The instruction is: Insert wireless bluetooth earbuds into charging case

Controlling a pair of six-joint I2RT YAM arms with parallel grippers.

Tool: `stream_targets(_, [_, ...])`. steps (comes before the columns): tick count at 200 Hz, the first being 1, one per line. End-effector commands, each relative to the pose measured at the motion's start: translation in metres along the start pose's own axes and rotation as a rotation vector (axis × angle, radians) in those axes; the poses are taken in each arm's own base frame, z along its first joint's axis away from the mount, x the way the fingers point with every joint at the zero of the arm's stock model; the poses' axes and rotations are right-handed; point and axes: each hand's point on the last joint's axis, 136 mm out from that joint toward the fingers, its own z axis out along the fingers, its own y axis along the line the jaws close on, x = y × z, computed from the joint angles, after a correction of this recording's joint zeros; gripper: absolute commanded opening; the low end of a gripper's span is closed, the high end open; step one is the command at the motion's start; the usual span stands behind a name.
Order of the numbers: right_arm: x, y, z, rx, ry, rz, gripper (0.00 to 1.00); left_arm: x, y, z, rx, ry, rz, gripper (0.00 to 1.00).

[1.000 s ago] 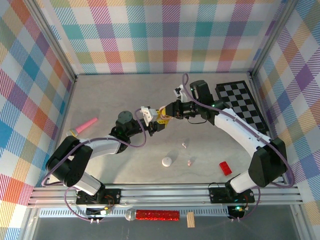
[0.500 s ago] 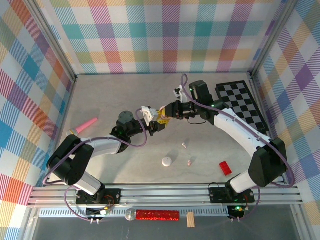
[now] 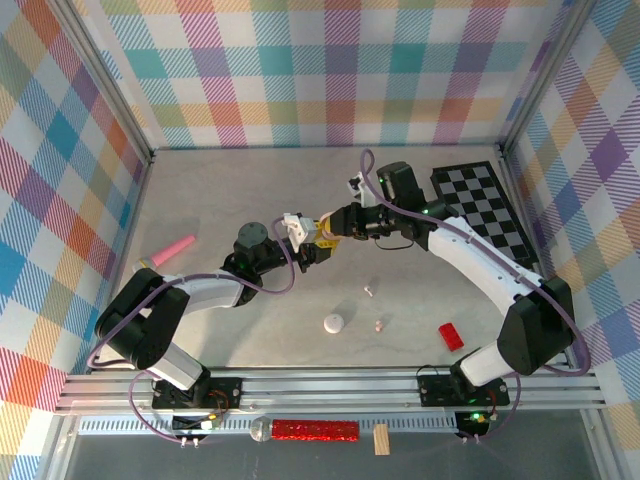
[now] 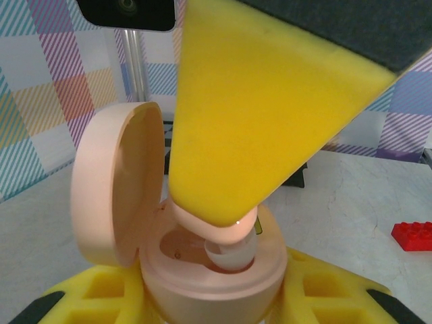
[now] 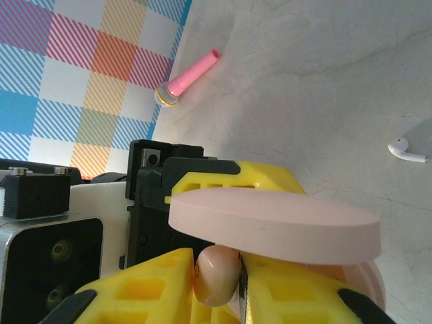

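The small glossy pale pink earbud [image 4: 228,237] sits in a socket of the round pale pink plastic charging case [image 4: 202,287], lid hinged open. My right claw [image 5: 217,268] has the bud between its yellow pads; I cannot tell whether they pinch it. My left claw [image 3: 312,246] grasps the case above mid-surface. Nearer me lie a loose white earbud [image 3: 368,291], a pinkish earbud [image 3: 379,325], a white pebble-like case [image 3: 333,323] and a red block [image 3: 451,336]. The grey surface [image 3: 220,200] is open to the left up to a pink tube [image 3: 172,249]; a checkered mat [image 3: 490,205] lies far right.
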Motion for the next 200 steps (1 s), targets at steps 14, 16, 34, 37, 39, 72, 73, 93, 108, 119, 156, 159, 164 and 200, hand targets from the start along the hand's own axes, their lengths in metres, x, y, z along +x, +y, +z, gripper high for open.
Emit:
stream_targets(14, [0.005, -0.001, -0.007, 0.046, 0.01, -0.017, 0.25, -0.041, 0.001, 0.004, 0.005, -0.119, 0.068, 0.3])
stream_targets(16, [0.005, -0.001, -0.007, 0.047, 0.011, -0.017, 0.25, -0.041, 0.001, 0.004, 0.006, -0.118, 0.068, 0.3])
stream_targets(34, [0.004, 0.0, -0.008, 0.047, 0.009, -0.024, 0.25, -0.04, 0.0, 0.004, 0.011, -0.119, 0.064, 0.3])
stream_targets(37, [0.004, 0.0, -0.008, 0.048, 0.009, -0.023, 0.26, -0.04, 0.0, 0.004, 0.012, -0.119, 0.062, 0.3])
stream_targets(39, [0.004, 0.0, -0.008, 0.048, 0.009, -0.023, 0.26, -0.04, 0.0, 0.004, 0.011, -0.12, 0.063, 0.3])
stream_targets(72, [0.003, 0.001, -0.009, 0.049, 0.006, -0.029, 0.29, -0.039, 0.0, 0.004, 0.011, -0.119, 0.063, 0.3])
stream_targets(73, [0.003, 0.001, -0.009, 0.05, 0.006, -0.03, 0.29, -0.039, 0.0, 0.004, 0.012, -0.119, 0.062, 0.3])
stream_targets(93, [0.002, 0.005, -0.012, 0.044, -0.003, -0.043, 0.31, -0.037, 0.001, 0.004, 0.006, -0.114, 0.06, 0.3])
stream_targets(108, [0.0, 0.011, -0.018, 0.036, -0.022, -0.071, 0.33, -0.035, 0.002, 0.003, -0.002, -0.116, 0.06, 0.3])
stream_targets(119, [-0.002, 0.013, -0.023, 0.038, -0.04, -0.092, 0.36, -0.034, 0.004, 0.001, -0.008, -0.117, 0.057, 0.3])
stream_targets(156, [0.001, 0.028, -0.044, 0.019, -0.102, -0.16, 0.5, -0.035, 0.007, -0.002, -0.019, -0.117, 0.059, 0.3])
stream_targets(159, [0.002, 0.03, -0.046, 0.016, -0.107, -0.166, 0.5, -0.035, 0.007, -0.002, -0.02, -0.117, 0.061, 0.3])
stream_targets(164, [0.004, 0.031, -0.05, 0.013, -0.115, -0.174, 0.51, -0.035, 0.007, -0.002, -0.02, -0.116, 0.06, 0.3])
stream_targets(200, [0.022, 0.003, -0.077, 0.184, -0.176, -0.162, 0.55, -0.035, 0.014, -0.008, -0.041, -0.115, 0.063, 0.3])
